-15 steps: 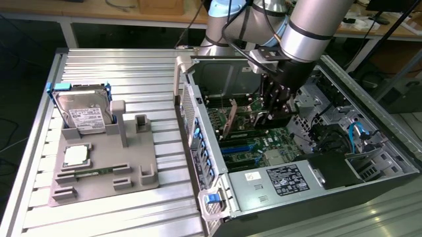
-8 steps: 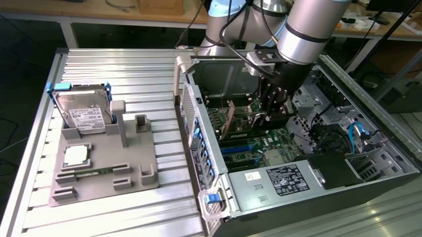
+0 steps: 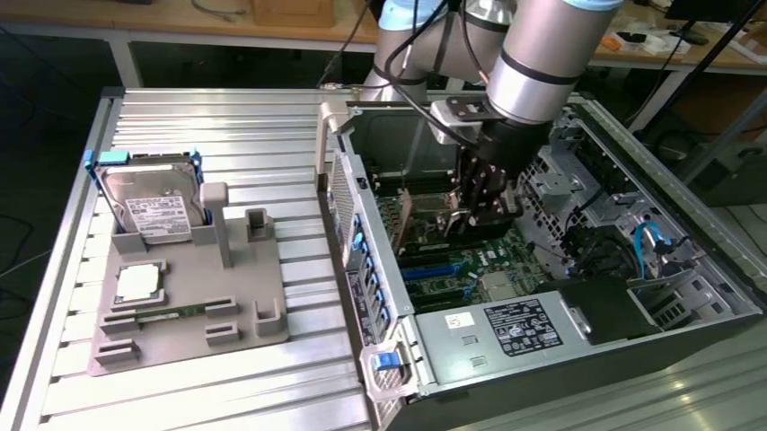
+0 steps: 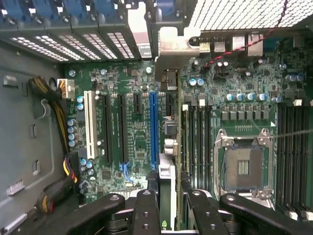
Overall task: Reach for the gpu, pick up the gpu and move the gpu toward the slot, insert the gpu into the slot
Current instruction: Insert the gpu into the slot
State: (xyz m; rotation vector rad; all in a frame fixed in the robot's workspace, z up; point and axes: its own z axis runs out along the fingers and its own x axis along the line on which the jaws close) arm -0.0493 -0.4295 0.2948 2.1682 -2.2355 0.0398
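Steel-tight on the gpu [image 4: 167,178] with the pincer [image 4: 171,203], hanging near the blue slot [image 4: 153,127]; could jam or bend contacts if brought down skewed off that slot's line.

Hard drive label [image 3: 160,218], power supply label [image 3: 518,325]: print seemingly unreadable.

gpu [image 4: 167,196]: thin green card w/ silver bracket, seen edge-on, upright over mobo [image 4: 138,147], lined up approx w/ long blue slot [image 4: 154,127], just beside it

shiny ribbed metal table [image 3: 215,117]
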